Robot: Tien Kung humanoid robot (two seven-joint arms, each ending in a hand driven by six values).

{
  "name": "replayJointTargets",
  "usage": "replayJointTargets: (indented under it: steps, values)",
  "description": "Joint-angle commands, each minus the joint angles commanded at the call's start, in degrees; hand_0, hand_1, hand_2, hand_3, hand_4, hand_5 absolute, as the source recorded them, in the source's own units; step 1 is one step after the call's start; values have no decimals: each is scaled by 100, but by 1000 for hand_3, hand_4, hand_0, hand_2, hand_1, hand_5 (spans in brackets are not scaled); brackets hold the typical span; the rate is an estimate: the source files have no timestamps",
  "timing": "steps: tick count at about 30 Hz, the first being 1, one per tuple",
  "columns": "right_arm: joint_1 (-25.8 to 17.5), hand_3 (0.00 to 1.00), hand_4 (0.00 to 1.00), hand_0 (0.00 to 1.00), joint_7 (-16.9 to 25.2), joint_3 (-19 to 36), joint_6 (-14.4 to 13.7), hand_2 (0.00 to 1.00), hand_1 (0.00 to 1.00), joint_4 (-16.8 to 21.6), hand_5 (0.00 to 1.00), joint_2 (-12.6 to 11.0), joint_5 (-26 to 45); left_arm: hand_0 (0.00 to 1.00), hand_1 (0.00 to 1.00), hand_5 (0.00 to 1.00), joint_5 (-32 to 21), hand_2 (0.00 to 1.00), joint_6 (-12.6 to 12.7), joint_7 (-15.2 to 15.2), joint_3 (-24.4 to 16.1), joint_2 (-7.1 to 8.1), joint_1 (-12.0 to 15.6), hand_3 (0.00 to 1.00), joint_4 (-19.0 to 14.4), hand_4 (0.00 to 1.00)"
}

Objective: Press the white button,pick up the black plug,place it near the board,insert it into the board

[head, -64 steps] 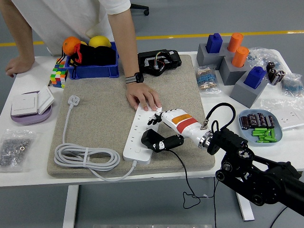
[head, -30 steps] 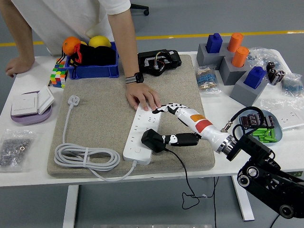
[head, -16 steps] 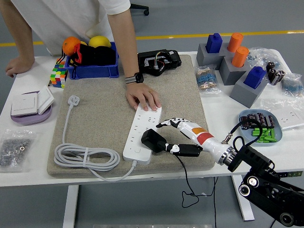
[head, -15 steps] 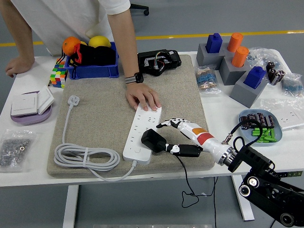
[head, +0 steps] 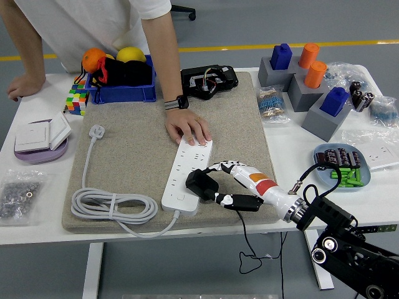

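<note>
The black plug (head: 198, 182) sits against the right edge of the white power board (head: 181, 168), near its front end, on the grey mat (head: 131, 156). My right hand (head: 216, 184) reaches in from the lower right. Its white fingers (head: 215, 167) curl over the plug's far side and the thumb (head: 240, 202) lies on the near side, so it is shut on the plug. The plug's thin black cable (head: 246, 240) hangs over the table's front edge. A person's hand (head: 187, 128) presses flat on the board's far end.
The board's white cable (head: 115, 205) lies coiled at the mat's front left, with its white plug (head: 96, 131) further back. A blue bin (head: 121, 90), a black device (head: 209, 81), grey blocks (head: 308, 87) and a blue dish (head: 343, 168) also stand around.
My right forearm has risen a little and swung back toward the table's near edge. The hand stays at the plug, which has hardly shifted on the board's edge. The person's hand has not moved.
</note>
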Motion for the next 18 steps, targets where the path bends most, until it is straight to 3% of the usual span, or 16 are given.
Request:
replayJointTargets:
  steps: [18]
  values:
    - [94, 781, 732, 974, -62, -195, 33, 822, 868, -71, 780, 90, 1, 624, 632, 374, 17, 639, 0, 1, -9, -3, -8, 694, 0, 588]
